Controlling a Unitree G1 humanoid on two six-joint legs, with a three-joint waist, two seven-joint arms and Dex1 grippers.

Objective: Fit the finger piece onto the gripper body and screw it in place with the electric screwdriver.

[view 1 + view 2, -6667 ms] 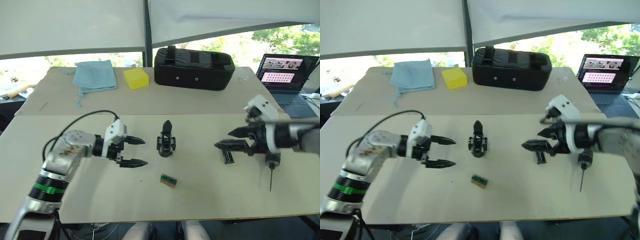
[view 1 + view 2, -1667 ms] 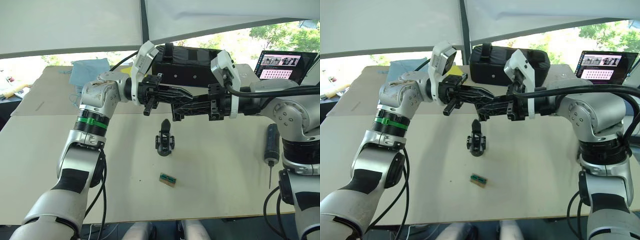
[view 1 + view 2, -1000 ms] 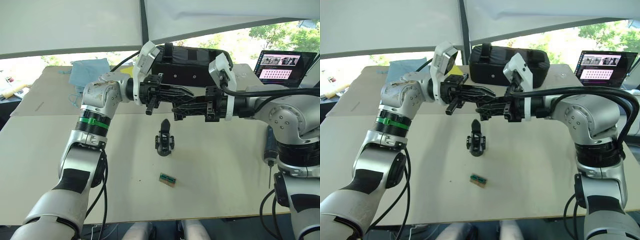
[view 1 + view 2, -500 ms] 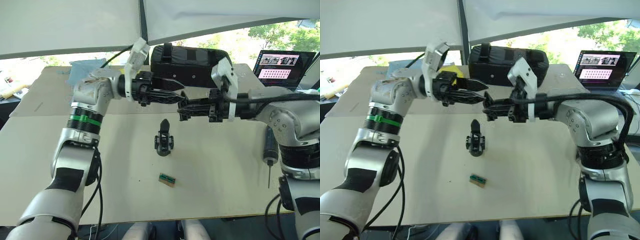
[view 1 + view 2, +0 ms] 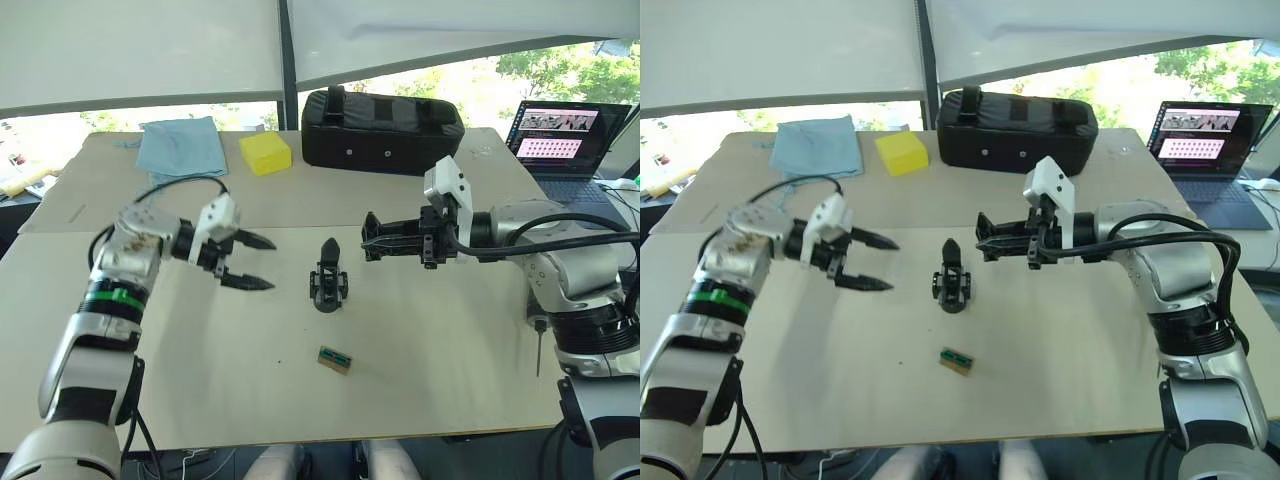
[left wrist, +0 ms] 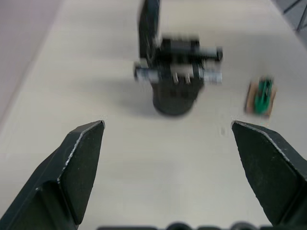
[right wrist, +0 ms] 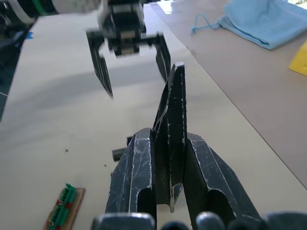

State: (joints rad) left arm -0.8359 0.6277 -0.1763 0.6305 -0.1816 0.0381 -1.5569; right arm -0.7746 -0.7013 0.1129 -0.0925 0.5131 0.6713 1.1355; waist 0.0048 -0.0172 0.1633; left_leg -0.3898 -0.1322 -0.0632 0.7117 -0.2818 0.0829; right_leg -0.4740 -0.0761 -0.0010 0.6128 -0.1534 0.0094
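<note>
Finger piece [image 7: 173,143] clamped in right end effector [image 5: 372,240], above gripper body [image 5: 329,277].

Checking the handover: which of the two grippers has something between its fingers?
The right gripper: its fingers clamp the finger piece. The left gripper is open.

Right hand [image 5: 372,243] grips finger piece [image 5: 392,240] — aloft.

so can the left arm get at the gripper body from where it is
Probably yes. The left end effector is open, pointed at the gripper body, with only bare table between them. The right end effector, shut on the finger piece, hangs off to the other side.
</note>
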